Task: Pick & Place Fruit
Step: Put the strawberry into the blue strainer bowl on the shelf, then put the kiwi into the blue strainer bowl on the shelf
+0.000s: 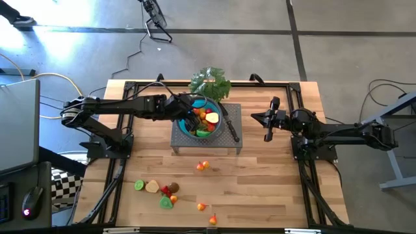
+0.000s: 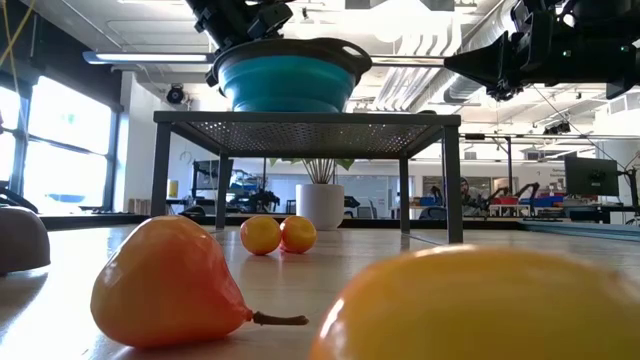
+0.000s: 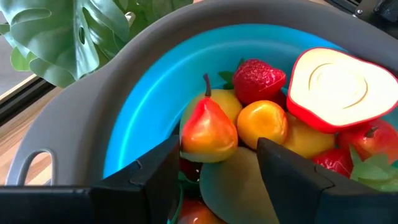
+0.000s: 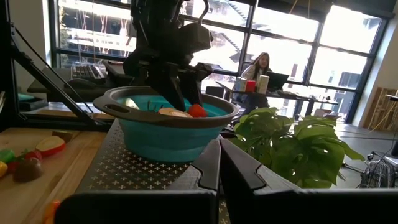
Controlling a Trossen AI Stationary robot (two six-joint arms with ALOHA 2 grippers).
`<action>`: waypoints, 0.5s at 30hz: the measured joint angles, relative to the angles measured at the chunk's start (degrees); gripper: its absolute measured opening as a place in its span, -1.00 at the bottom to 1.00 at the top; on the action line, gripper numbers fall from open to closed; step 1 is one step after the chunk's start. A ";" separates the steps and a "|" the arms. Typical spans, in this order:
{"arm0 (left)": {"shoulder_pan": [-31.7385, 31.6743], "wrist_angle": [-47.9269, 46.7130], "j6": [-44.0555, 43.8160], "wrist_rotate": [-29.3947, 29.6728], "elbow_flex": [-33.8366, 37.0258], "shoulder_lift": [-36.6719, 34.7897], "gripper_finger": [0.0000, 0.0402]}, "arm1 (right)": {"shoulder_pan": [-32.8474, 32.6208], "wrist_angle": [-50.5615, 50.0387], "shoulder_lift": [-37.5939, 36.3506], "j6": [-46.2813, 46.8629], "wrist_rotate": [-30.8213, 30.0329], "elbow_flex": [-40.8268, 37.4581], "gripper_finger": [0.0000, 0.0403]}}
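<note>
A blue bowl (image 1: 188, 128) with a grey rim (image 3: 81, 124) stands on a perforated metal stand (image 1: 182, 142) and holds several toy fruits. Among them are a red-and-yellow pear (image 3: 208, 127), a strawberry (image 3: 258, 78), an orange fruit (image 3: 262, 122) and a red-edged cream slice (image 3: 339, 87). My left gripper (image 3: 219, 149) hangs open over the bowl's left part (image 1: 195, 117). Its fingers stand on either side of the pear, which rests on the fruit under it. My right gripper (image 1: 268, 121) is shut and empty in the air to the right of the stand.
Loose fruit lies on the wooden table: a pair (image 1: 203, 166) in front of the stand, a cluster (image 1: 159, 190) at the near left, and more (image 1: 203, 207) near the front edge. A black-handled knife (image 1: 231, 127) lies on the stand. A leafy green bunch (image 1: 210, 82) stands behind it.
</note>
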State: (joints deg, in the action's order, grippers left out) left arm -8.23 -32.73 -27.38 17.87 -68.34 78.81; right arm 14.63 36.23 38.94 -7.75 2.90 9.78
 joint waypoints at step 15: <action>-0.01 -12.95 1.49 -4.67 -13.36 -0.44 0.05 | 0.00 0.01 0.00 -1.03 0.02 -0.02 -0.99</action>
State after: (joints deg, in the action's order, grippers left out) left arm -8.24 -45.68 -25.89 13.20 -81.69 78.37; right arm 14.64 36.23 38.94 -8.78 2.92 9.76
